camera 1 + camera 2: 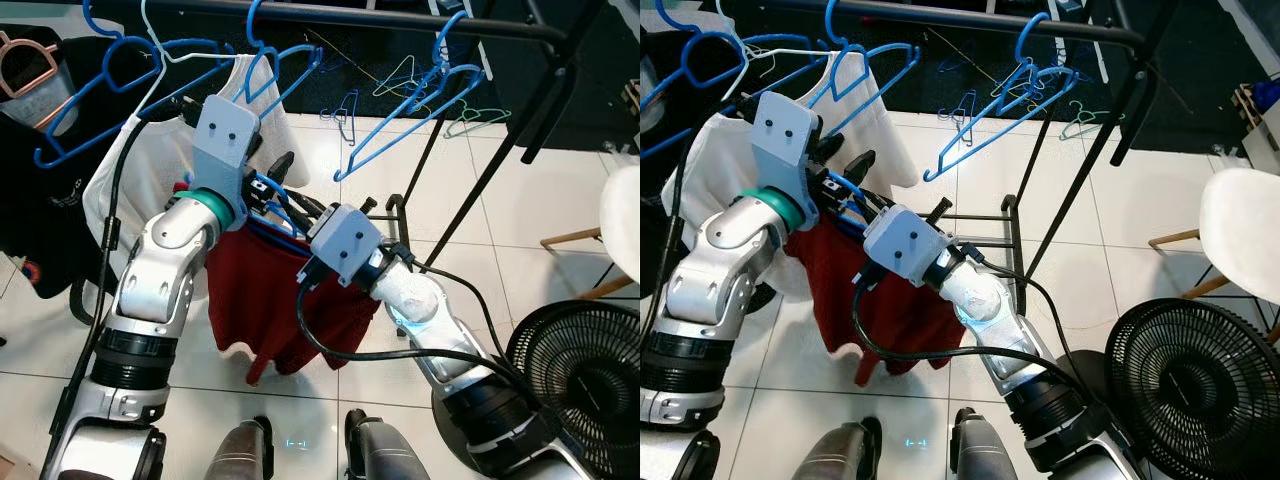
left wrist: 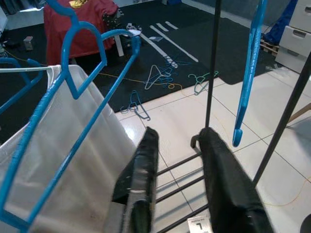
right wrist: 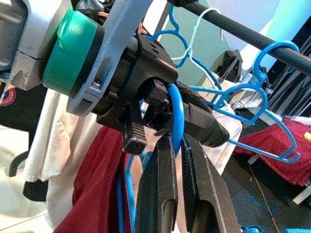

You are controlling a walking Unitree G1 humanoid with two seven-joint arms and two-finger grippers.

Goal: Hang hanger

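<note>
- From the head cameras I saw both arms raised under the black clothes rail (image 1: 400, 18), with the left gripper (image 1: 275, 172) and right gripper (image 3: 176, 160) meeting in front of a red garment (image 1: 265, 300).
- The red garment hung on a blue hanger (image 3: 176, 114); in the head views the hanger was mostly hidden behind the two wrist housings, with only short blue lengths visible between them.
- The right wrist view showed what the head views could not: the right jaws were nearly closed around the blue hanger's wire, one finger on each side, just below the left gripper's black body.
- The left wrist view showed the left jaws parted with floor visible in the gap and nothing between the fingers (image 2: 146, 170).
- That same view showed a white garment (image 2: 73, 160) on a white hanger just beside the left fingers, and loose hangers (image 2: 160, 77) lying on the dark floor beyond.
- In the head views an empty blue hanger (image 1: 420, 100) hung from the rail to the robot's right of the grippers, apart from them.
- A black fan (image 1: 590, 385) stood on the tiled floor (image 1: 470, 230) by the right arm, and a white chair (image 1: 1245, 240) stood further out.
</note>
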